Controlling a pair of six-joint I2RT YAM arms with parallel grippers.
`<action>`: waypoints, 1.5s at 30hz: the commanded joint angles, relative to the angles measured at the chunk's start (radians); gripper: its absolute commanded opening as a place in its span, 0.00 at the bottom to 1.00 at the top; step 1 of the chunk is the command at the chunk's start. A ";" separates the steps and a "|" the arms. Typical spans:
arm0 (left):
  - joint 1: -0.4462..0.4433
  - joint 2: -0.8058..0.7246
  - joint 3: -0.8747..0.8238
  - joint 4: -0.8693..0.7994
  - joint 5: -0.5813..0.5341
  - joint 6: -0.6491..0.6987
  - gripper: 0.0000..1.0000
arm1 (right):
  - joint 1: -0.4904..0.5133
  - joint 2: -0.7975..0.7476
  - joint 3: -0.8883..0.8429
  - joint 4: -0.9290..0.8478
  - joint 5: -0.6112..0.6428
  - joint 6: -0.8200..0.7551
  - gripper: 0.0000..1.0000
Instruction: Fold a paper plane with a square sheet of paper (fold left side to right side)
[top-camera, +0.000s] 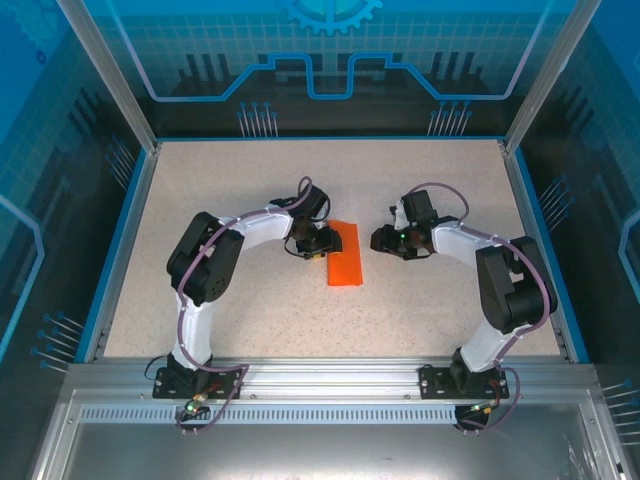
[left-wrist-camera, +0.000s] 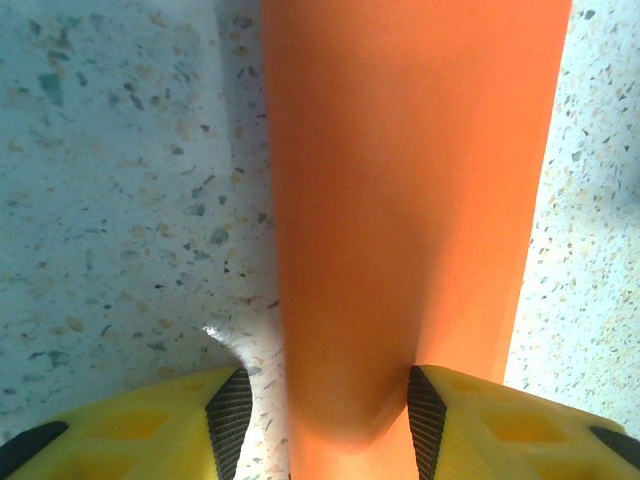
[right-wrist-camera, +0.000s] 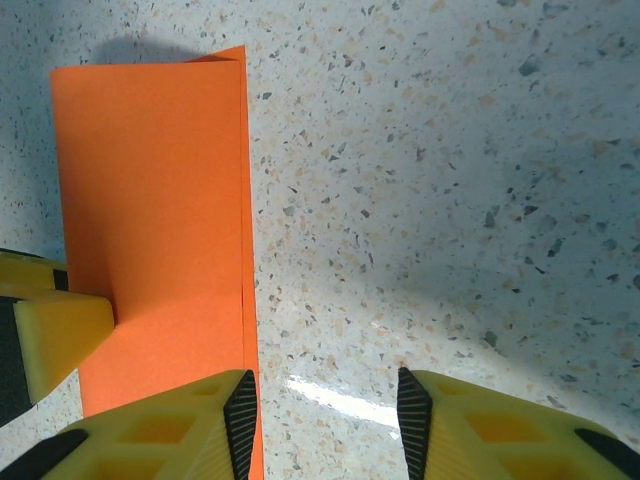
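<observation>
While the square sheet of paper (top-camera: 345, 258) lies mid-table as a narrow doubled rectangle, just the first half-fold reads as done.

Left arm: elbow raised, forearm reaching in. The left gripper (top-camera: 318, 243) sits low at the sheet's left edge. Wrist view: orange strip runs between its half-parted jaws; cannot tell whether it is pinched or merely straddled. One of its fingers (right-wrist-camera: 60, 335) overlaps the sheet's edge. Sheet: flat on the table (top-camera: 250, 320), layers nearly matched, slight offset at one corner. No point, no wings; nose and wing folds left, by my reckoning. Right arm: bent inward, mirroring the left. The right gripper (top-camera: 388, 239) is just beside the sheet's right edge, jaws parted, holding nothing.
</observation>
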 joint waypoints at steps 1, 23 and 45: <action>-0.028 0.086 0.011 -0.067 -0.048 0.009 0.51 | -0.009 -0.018 -0.006 -0.021 0.002 0.002 0.45; -0.033 0.151 0.075 -0.118 -0.097 -0.052 0.54 | -0.009 -0.035 -0.016 -0.016 -0.005 0.005 0.45; -0.034 0.161 0.079 -0.134 -0.106 -0.055 0.54 | 0.008 -0.042 -0.027 0.025 -0.048 0.022 0.44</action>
